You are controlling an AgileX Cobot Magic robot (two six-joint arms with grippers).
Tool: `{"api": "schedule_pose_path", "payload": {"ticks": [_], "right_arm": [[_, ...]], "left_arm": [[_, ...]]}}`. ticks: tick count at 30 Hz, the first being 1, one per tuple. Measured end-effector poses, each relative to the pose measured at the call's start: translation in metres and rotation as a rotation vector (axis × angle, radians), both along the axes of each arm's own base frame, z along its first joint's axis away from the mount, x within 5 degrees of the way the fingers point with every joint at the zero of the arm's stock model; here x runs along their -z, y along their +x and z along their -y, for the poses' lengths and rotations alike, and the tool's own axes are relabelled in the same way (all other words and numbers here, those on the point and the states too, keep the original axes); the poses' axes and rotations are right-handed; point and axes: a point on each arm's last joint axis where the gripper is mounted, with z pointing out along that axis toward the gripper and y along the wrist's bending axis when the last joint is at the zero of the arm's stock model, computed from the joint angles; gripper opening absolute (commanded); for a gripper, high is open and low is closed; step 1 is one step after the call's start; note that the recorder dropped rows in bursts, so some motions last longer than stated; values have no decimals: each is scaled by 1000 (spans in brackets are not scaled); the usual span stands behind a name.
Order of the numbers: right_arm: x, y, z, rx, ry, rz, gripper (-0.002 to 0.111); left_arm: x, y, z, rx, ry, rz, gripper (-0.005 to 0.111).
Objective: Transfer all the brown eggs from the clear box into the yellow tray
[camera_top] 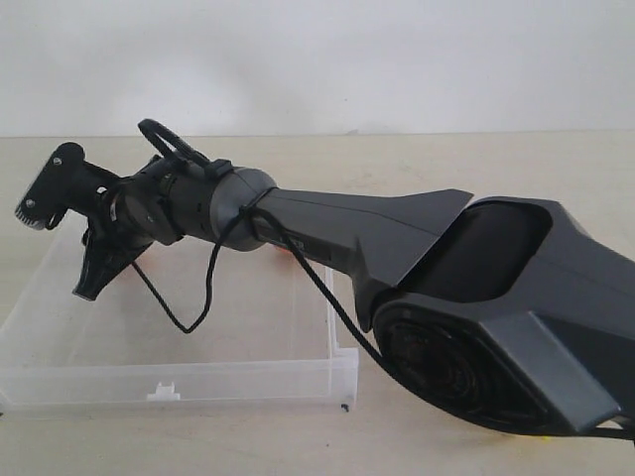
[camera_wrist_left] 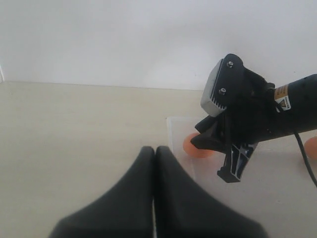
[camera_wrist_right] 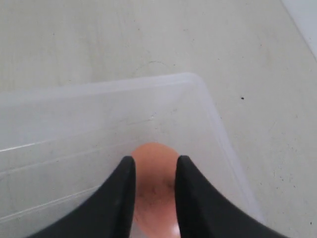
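Your right pincer (camera_wrist_right: 154, 163) straddles a brown egg (camera_wrist_right: 154, 198). Its fingers (camera_wrist_right: 119, 198) stand a little apart, one on each side of the shell, and you cannot tell whether they already press on it. Close gently, only until the shell is seated: the egg is round and smooth, so a hard squeeze will likely crack it and a slack grip will let it slip. The egg lies in the clear box (camera_wrist_right: 99, 129), near a corner, so lift straight up past the low wall before you swing away. A second egg (camera_wrist_left: 312, 148) lies farther along in the box; steer wide of it. Your left pincer (camera_wrist_left: 154, 151) hangs near the box over the bare counter (camera_wrist_left: 74, 129), its fingers pressed together and empty. Only a sliver of the yellow tray shows, beneath your right arm, so find it before you carry.
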Motion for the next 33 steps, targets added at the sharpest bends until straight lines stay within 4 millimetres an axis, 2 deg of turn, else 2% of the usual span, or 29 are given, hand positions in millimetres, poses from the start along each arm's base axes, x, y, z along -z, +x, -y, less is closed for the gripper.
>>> {"api": "schedule_pose_path", "payload": {"ticks": [3,6,8,17,24,33], "right_arm": [[0,0,0,3,-1,-5,35],[0,0,0,1,-8,-4,58],[1,0,1,0,-16,-5,64],[-11,5,-6,-10,104,99,64],[10,3,-4,-8,40,50,64],[15,3,-3,-9,13,37,64]], "left_arm": [[0,0,0,0,0,0,-4],[0,0,0,0,0,0,-4],[0,0,0,0,0,0,-4],[0,0,0,0,0,0,-4],[0,0,0,0,0,0,-4],[0,0,0,0,0,0,-4]]}}
